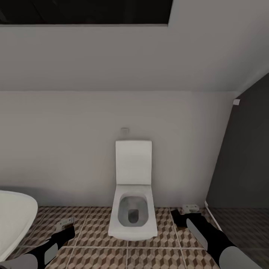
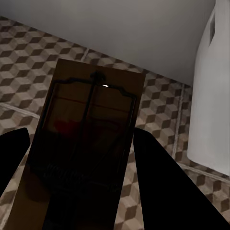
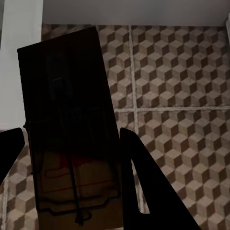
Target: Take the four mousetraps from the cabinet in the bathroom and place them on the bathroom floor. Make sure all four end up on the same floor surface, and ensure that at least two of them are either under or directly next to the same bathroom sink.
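My left gripper [image 2: 79, 158] pinches a mousetrap [image 2: 88, 129] between its two dark fingers [image 2: 163, 177]. In the left wrist view the trap's long axis runs along the fingers and out past their tips. It is a flat rectangular tan wooden board with dark wire parts and a red spot on its upper face.

My right gripper [image 3: 72, 163] pinches a second mousetrap [image 3: 72, 124] in the same manner. Its long axis also follows the fingers [image 3: 143, 187], with the far end past the tips and tilted slightly to one side. The wire frame and the red mark lie at the end nearer the wrist.

In the head view both traps appear as small pale pieces at the gripper tips, the left-held one [image 1: 66, 222] low at the left, the right-held one [image 1: 190, 208] at the right.

The bathroom floor [image 1: 93, 228] has square tiles printed with a brown-and-beige cube pattern and pale grout lines. A white toilet [image 1: 133, 201], box-shaped with its lid raised, stands against the plain white wall [image 1: 74, 149] between my two arms. A rounded white fixture edge [image 1: 15, 216] lies at the far left, near my left arm. A dark grey panel [image 1: 246, 157] bounds the right side. Bare tile lies on either side of the toilet, under each gripper.
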### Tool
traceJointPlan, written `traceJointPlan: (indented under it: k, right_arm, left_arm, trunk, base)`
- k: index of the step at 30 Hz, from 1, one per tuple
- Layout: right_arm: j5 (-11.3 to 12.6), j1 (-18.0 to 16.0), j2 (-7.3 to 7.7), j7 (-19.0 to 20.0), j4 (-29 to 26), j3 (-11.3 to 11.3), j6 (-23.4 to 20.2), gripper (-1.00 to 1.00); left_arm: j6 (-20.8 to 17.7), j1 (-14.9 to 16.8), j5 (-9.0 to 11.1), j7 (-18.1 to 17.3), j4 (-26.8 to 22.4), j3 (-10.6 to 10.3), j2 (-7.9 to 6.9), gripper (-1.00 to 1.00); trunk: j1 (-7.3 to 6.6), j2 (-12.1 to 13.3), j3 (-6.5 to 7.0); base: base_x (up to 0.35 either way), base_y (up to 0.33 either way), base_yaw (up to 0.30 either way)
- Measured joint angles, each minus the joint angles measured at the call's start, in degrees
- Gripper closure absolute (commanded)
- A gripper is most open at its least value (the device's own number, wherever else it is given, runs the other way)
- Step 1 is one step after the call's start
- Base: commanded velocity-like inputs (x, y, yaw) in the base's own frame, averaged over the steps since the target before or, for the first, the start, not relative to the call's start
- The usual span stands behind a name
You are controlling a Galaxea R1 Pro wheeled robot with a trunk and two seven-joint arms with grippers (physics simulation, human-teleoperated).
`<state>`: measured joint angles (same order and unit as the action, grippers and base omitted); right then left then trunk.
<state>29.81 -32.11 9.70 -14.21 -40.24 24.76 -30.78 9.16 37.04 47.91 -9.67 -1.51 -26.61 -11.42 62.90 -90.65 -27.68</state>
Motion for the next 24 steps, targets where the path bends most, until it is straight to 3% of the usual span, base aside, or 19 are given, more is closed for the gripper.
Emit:
traceJointPlan:
  k: [8, 9, 12, 16, 21, 24]
  right_arm:
    - [0.17, 0.00, 0.15, -0.81, 0.44, -0.10, 1.34, 1.00]
    - [0.24, 0.03, -0.12, -1.16, 5.91, -0.55, 9.56, 1.00]
    - [0.38, 0.00, -0.24, -1.04, 9.50, -0.61, 12.02, 1.00]
    - [0.36, -0.01, -0.28, -0.81, 11.26, -0.68, 13.22, 1.00]
    - [0.37, -0.01, -0.42, -0.76, 11.67, -0.66, 13.98, 1.00]
    - [0.36, -0.01, -0.39, -0.75, 11.77, -0.64, 14.10, 1.00]
  left_arm:
    - [-0.07, 0.00, 0.01, 0.07, -0.03, -0.07, 0.00, 1.00]
    - [-0.08, 0.00, -0.06, 0.13, -0.03, -0.21, 0.00, 1.00]
    - [-0.67, 0.00, -0.30, 0.74, -0.08, -0.33, 0.04, 1.00]
    - [-3.60, 0.02, -0.74, 4.85, -1.64, -0.46, -0.20, 1.00]
    - [-10.36, 0.03, -1.87, 11.59, -10.65, -0.49, -0.33, 1.00]
    - [-14.26, 0.03, -3.93, 17.24, -16.47, -0.40, -0.29, 1.00]
  trunk:
    - [1.76, -3.21, -1.44]
    - [1.98, -3.61, -1.63]
    - [2.64, -4.81, -2.16]
    - [3.52, -6.42, -2.87]
    - [4.61, -8.42, -3.77]
    - [5.27, -9.63, -4.31]
  base:
    - [0.000, 0.000, 0.000]
    - [0.000, 0.000, 0.000]
    - [0.000, 0.000, 0.000]
    - [0.000, 0.000, 0.000]
    - [0.000, 0.000, 0.000]
    - [0.000, 0.000, 0.000]
